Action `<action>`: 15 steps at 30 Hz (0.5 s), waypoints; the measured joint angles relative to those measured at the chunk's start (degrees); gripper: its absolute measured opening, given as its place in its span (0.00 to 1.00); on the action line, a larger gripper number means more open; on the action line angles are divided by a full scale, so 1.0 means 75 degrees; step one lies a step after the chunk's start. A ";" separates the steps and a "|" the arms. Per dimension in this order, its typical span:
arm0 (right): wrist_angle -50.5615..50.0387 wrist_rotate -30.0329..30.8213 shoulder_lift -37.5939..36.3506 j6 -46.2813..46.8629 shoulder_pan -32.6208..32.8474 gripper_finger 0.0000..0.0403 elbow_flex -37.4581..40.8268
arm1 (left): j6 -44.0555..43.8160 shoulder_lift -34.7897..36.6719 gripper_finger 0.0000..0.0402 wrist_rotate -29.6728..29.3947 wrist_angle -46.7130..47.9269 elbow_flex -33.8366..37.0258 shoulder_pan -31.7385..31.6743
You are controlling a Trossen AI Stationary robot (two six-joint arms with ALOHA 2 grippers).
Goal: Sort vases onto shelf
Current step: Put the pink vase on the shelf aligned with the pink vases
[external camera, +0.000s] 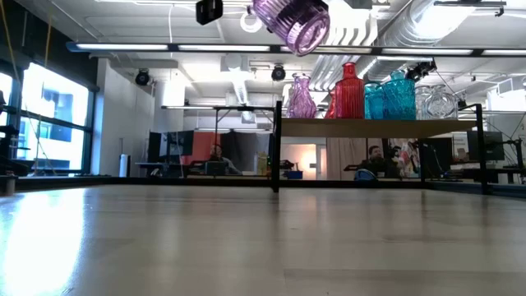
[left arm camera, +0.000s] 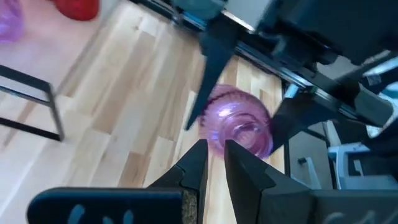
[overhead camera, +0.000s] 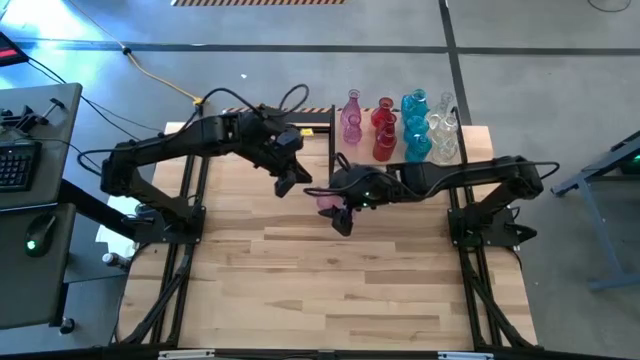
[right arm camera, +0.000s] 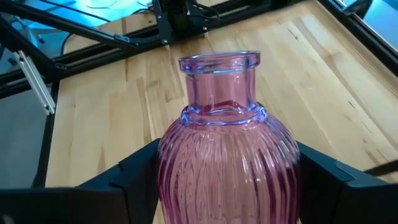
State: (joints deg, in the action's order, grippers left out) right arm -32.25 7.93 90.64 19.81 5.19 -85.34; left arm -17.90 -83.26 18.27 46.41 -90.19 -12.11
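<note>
while the right gripper (overhead camera: pixel 338 210) carries a ribbed pink vase (right arm camera: pixel 229 155) above the middle of the table (overhead camera: pixel 330 290), its two fingers clamp the vase's belly from either side, and the low view shows the vase (external camera: pixel 293 20) tilted in the air well clear of the tabletop. the left gripper (overhead camera: pixel 290 180) hangs just beside it, its fingers (left arm camera: pixel 196 165) nearly together with only a narrow gap between them and nothing in them, pointing at the vase's mouth. the shelf (external camera: pixel 378 127) stands at the far edge of the table and already bears pink, red, turquoise and clear vases in a tight row; in the high view the pink ones (overhead camera: pixel 351 118) sit at its left end.

the main risk is a slip. the glass is smooth and rounded, the hold is on the widest part of the body, and the vase is off upright, so a quick swing toward the shelf could let it rotate or drop onto the wood. the second risk is a knock: the left gripper is so near that either arm moving first could strike the glass. the third lies at the shelf itself, where the vases stand close together; coming in low or wide could topple the nearest pink or red one (overhead camera: pixel 384 140). a slow, level approach to a free spot seems called for.
</note>
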 joint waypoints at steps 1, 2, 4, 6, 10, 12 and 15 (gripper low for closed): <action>-0.0065 0.0020 -0.0058 0.0062 0.0000 0.65 0.0000 | -0.0006 0.0035 0.11 -0.0011 -0.0012 0.0000 -0.0051; -0.0150 0.0050 -0.0111 0.0100 0.0000 0.65 0.0000 | -0.0055 0.0078 0.11 -0.0018 -0.0001 -0.0003 -0.0119; -0.0216 0.0119 -0.0206 0.0153 0.0000 0.64 0.0000 | -0.0057 0.0141 0.11 -0.0016 -0.0017 -0.0003 -0.0231; -0.0251 0.0174 -0.0306 0.0173 0.0000 0.64 0.0000 | -0.0060 0.0194 0.11 -0.0015 0.0008 -0.0003 -0.0335; -0.0220 0.0379 -0.0624 0.0152 0.0000 0.64 0.0000 | -0.0057 0.0280 0.11 -0.0009 -0.0005 -0.0007 -0.0466; -0.0216 0.0458 -0.0825 0.0099 0.0000 0.64 0.0000 | -0.0056 0.0307 0.11 0.0010 0.0045 -0.0009 -0.0526; -0.0236 0.0577 -0.1193 -0.0082 0.0000 0.64 0.0000 | -0.0057 0.0344 0.11 0.0016 0.0024 -0.0009 -0.0552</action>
State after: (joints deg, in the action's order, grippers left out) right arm -34.02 12.26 81.69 19.20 5.19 -85.34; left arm -18.33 -80.68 18.39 46.59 -90.26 -16.25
